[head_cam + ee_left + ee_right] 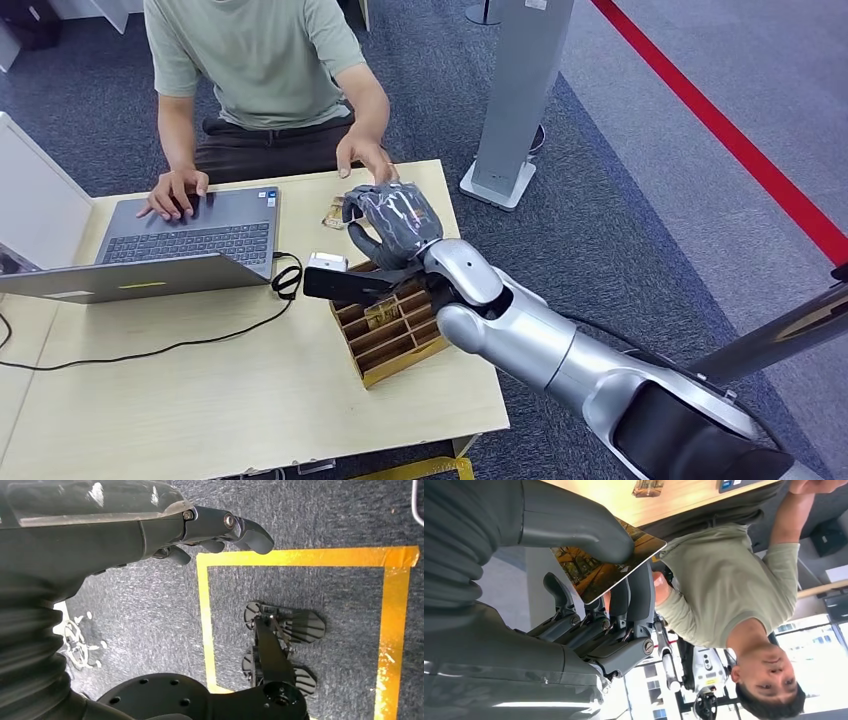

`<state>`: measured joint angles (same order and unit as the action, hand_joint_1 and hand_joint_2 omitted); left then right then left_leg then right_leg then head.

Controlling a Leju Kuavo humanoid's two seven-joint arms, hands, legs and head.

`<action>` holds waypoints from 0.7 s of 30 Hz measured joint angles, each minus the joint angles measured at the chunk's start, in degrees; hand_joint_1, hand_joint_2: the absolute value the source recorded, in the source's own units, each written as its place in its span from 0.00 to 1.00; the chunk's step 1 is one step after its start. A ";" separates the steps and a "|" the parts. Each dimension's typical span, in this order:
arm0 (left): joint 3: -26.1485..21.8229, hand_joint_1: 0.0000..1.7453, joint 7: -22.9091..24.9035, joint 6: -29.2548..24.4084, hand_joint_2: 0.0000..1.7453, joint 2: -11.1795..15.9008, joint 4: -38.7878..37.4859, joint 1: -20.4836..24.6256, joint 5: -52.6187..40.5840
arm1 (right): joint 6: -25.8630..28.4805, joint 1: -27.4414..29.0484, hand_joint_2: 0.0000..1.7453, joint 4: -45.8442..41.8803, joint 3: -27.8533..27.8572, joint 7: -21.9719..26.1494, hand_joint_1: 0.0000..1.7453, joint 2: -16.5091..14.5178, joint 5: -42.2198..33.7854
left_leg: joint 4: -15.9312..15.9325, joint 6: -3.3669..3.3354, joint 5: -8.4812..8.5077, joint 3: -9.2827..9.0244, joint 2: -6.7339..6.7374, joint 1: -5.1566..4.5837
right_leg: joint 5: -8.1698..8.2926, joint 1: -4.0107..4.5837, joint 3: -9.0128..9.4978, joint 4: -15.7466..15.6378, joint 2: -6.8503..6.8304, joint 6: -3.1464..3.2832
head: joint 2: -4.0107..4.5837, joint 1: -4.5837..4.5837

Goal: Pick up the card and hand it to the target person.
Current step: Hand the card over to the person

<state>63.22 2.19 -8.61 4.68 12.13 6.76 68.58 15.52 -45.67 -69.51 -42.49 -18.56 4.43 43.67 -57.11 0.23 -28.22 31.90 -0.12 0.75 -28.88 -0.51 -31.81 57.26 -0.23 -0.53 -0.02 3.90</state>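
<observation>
The card point(596, 572), printed in brown and gold, is pinched between the thick thumb and the dark fingers point(636, 597) of my right hand. In the head view that right hand point(393, 222) hovers over the far right part of the table, back side up, hiding the card. Just beyond it, fingers right up to it, reaches the raised hand point(365, 156) of the person point(724, 575) in a green shirt seated across the table. My left hand point(220, 532) hangs by my side over the carpet, fingers loosely apart, holding nothing.
A wooden slotted card box point(392, 335) sits under my right forearm. A second card point(335, 213) lies on the table point(250, 400) near the person. An open laptop point(190, 240) and its cable point(150, 352) fill the left side.
</observation>
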 joint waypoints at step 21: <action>1.94 0.00 0.75 0.86 1.00 0.00 0.00 0.97 -0.78 | 5.53 -4.32 1.00 27.42 -3.78 3.46 0.00 -7.73 -1.09 | -0.01 0.01 0.01 -0.02 0.00 0.00 | 0.00 0.00 -0.02 -0.01 0.00 0.00 | 0.00 0.02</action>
<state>65.16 2.94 -7.75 4.68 12.13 7.73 67.80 21.04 -49.99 -42.10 -46.27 -15.11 -3.31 42.58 -57.11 0.25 -28.22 31.88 -0.12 0.76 -28.89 -0.51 -31.83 57.25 -0.23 -0.52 -0.02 3.92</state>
